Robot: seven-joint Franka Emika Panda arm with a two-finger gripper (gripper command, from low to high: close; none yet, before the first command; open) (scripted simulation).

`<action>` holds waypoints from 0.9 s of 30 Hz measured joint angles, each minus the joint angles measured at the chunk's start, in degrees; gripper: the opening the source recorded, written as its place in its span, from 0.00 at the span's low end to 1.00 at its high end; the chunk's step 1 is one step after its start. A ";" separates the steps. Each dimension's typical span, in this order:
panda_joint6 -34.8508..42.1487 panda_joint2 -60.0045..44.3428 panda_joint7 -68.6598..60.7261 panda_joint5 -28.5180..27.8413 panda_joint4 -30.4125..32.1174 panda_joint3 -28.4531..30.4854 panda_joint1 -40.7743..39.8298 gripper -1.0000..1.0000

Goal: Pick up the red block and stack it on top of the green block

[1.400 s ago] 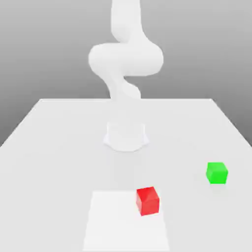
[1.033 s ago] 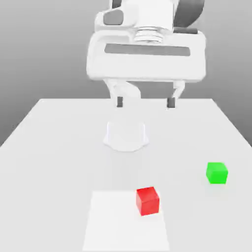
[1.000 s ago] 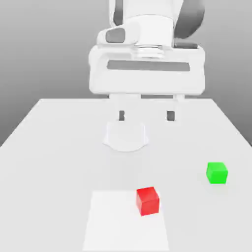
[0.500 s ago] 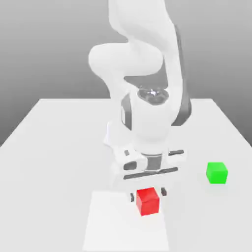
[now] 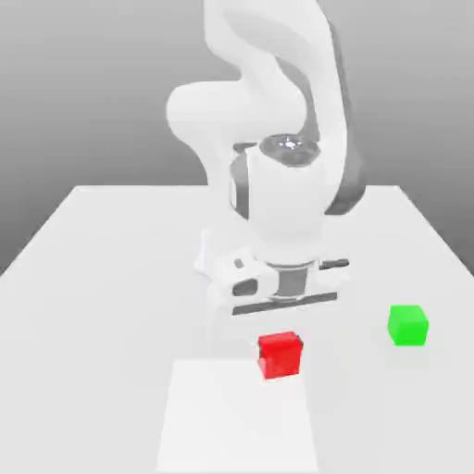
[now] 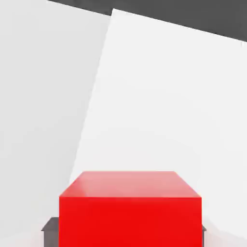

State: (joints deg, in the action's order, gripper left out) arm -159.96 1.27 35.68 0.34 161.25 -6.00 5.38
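I see a plain bright red block (image 5: 280,355) at my white pincer (image 5: 280,344), a plain bright green block (image 5: 407,325) off to its side, a pale grey-white surface (image 5: 102,305).

The gripper (image 5: 280,344) has come down from high above the table (image 5: 102,278) and clamped onto the red block (image 5: 280,355), which now sits slightly raised.
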 joint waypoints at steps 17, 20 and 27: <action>5.60 5.84 -41.77 3.76 0.13 -8.45 23.33 0.00; 6.56 6.85 -49.43 4.73 0.13 -10.09 27.31 0.00; -0.88 -1.17 -51.60 -0.96 -0.22 -10.90 29.84 0.00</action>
State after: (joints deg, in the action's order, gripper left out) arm -160.84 0.10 -15.91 -0.62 161.02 -16.90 35.22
